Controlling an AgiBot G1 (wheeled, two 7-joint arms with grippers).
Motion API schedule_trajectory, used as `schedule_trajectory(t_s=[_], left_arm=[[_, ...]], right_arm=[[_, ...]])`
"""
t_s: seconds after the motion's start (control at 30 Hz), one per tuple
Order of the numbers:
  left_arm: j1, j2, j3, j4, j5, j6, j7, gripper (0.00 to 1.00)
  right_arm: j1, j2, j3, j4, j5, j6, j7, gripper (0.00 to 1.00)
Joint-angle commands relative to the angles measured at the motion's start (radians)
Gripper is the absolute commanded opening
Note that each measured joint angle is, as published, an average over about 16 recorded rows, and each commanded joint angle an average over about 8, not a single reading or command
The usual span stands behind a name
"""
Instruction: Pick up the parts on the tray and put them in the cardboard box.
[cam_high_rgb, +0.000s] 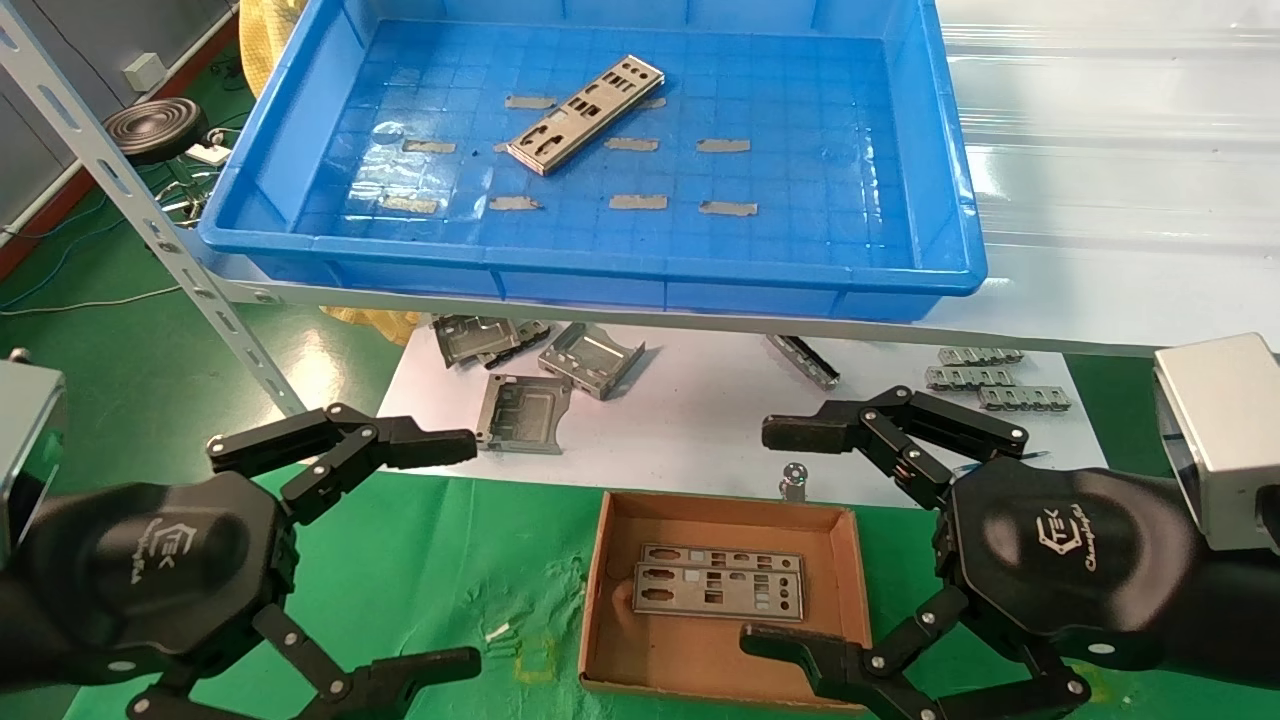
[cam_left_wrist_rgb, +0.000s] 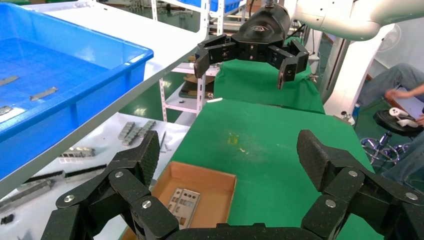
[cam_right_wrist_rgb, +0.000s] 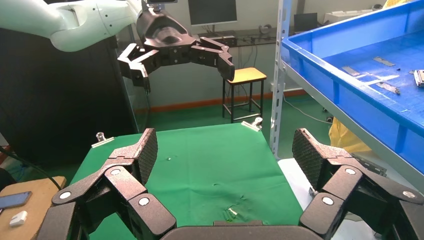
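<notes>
A silver-grey punched part (cam_high_rgb: 586, 113) lies slantwise in the blue tray (cam_high_rgb: 940, 180), far beyond both pincers. Two more parts (cam_high_rgb: 720, 585) rest in the cardboard box (cam_high_rgb: 850, 570), between the empty, wide-open left pincer (cam_high_rgb: 455, 550) and right pincer (cam_high_rgb: 775, 535).

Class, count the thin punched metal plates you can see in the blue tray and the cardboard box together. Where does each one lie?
3. One plate lies diagonally on the blue tray floor; two overlapping plates lie flat in the cardboard box. None seems hidden.
</notes>
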Motion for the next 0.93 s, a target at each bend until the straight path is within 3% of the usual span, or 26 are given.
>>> schedule_trajectory(t_s=[0.03, 0.93], left_arm=[[0.000, 0.000, 0.000, 0.000, 0.000, 0.000, 0.000, 1.00], [0.000, 0.000, 0.000, 0.000, 0.000, 0.000, 0.000, 1.00]], right_arm=[[0.000, 0.000, 0.000, 0.000, 0.000, 0.000, 0.000, 1.00], [0.000, 0.000, 0.000, 0.000, 0.000, 0.000, 0.000, 1.00]])
